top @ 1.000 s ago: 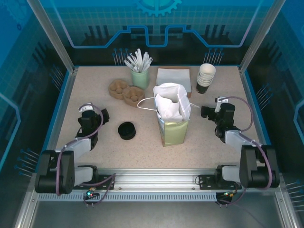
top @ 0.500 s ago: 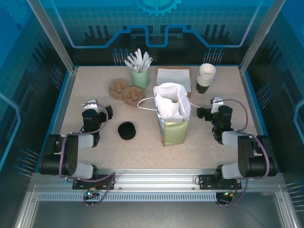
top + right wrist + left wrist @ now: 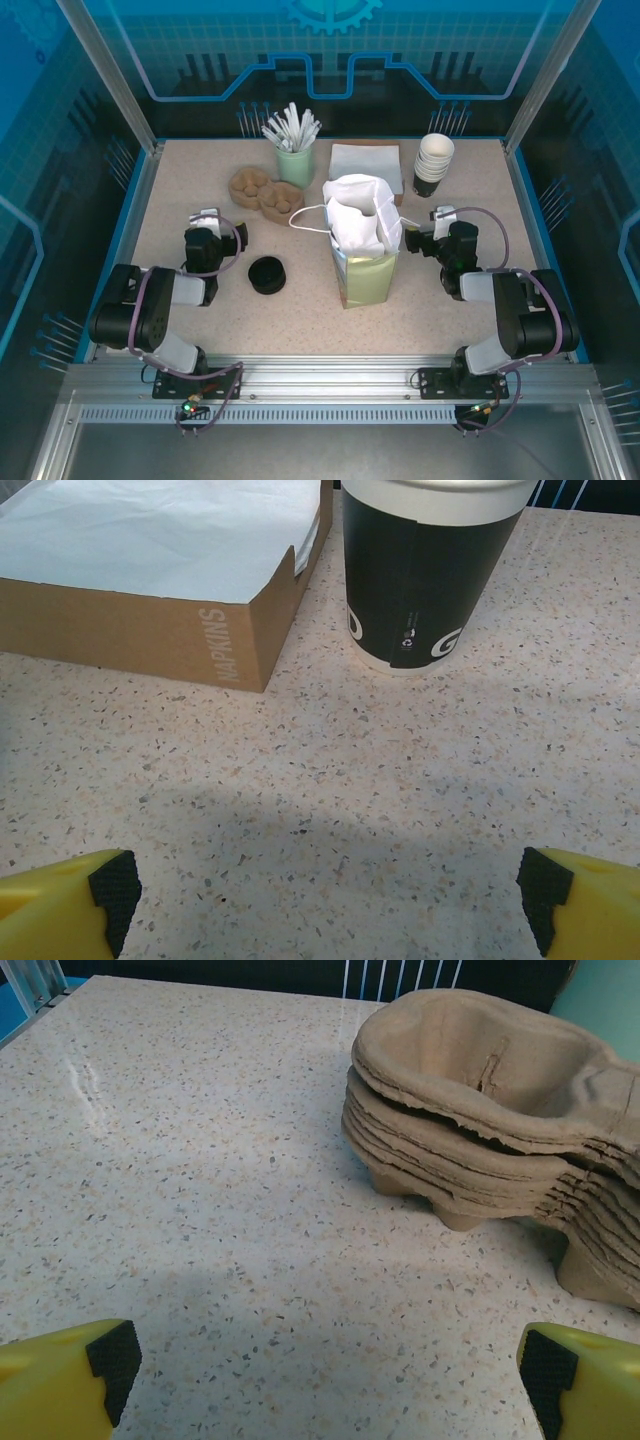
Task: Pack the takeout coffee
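Both grippers gape wide, holding nothing, low over the counter (image 3: 300, 325). The left gripper (image 3: 320, 1375) faces the pulp trays (image 3: 490, 1110), the right gripper (image 3: 320, 895) the napkin box (image 3: 150, 590) and cup stack (image 3: 425, 570). The bag (image 3: 365, 275) stands between them (white paper at its mouth); where the coffee is, I cannot tell

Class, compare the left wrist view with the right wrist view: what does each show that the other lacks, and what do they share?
Left wrist: a stack of brown pulp cup carriers, ahead to the right. Right wrist: a cardboard napkin box holding white napkins, and beside it a dark paper cup with a white band. Shared: the speckled tabletop, plus an open, empty pincer at the bottom, the left pincer and the right pincer respectively.
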`<state>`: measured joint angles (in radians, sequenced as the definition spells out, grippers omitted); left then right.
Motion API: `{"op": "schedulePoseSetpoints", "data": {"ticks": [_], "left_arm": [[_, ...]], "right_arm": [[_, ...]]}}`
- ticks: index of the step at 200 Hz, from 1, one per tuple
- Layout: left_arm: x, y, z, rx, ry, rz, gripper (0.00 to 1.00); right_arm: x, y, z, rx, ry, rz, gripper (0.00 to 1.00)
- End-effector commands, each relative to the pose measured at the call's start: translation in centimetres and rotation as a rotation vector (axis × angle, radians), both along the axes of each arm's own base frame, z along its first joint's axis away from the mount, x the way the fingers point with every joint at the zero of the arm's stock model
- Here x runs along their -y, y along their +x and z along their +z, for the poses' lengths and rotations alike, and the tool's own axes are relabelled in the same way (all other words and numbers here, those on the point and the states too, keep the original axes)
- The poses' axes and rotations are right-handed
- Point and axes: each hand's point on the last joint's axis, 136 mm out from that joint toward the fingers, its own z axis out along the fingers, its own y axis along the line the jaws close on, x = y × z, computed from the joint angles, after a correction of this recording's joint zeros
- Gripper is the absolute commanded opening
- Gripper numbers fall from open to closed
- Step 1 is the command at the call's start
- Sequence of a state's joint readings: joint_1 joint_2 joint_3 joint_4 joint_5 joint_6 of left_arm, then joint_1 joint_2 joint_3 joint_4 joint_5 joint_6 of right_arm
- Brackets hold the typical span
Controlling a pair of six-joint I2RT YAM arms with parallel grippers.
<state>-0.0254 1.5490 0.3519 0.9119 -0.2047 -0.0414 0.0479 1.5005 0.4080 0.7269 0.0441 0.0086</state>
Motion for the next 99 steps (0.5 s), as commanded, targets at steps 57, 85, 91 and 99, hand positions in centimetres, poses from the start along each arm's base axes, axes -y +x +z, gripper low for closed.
{"op": "schedulePoseSetpoints", "data": {"ticks": [57,85,91,99], "left_arm": [[0.27,0.77,1.19,0.038,0.029,-0.017,0.99],[0.27,0.83,1.21,0.037,0.028,-0.019,0.99],[0.30,0.85,1.25,0.038,0.028,-0.019,0.99],[0.27,0.82,1.23,0.038,0.029,-0.018,0.99]], "right_arm": [[-0.26,0.92,1.36,0.049,-0.016,0.009,1.00],[-0.30,0.92,1.36,0.048,-0.017,0.010,1.00],[-0.28,0.92,1.33,0.047,-0.015,0.009,1.00],[-0.27,0.92,1.34,0.047,-0.016,0.009,1.00]]}}
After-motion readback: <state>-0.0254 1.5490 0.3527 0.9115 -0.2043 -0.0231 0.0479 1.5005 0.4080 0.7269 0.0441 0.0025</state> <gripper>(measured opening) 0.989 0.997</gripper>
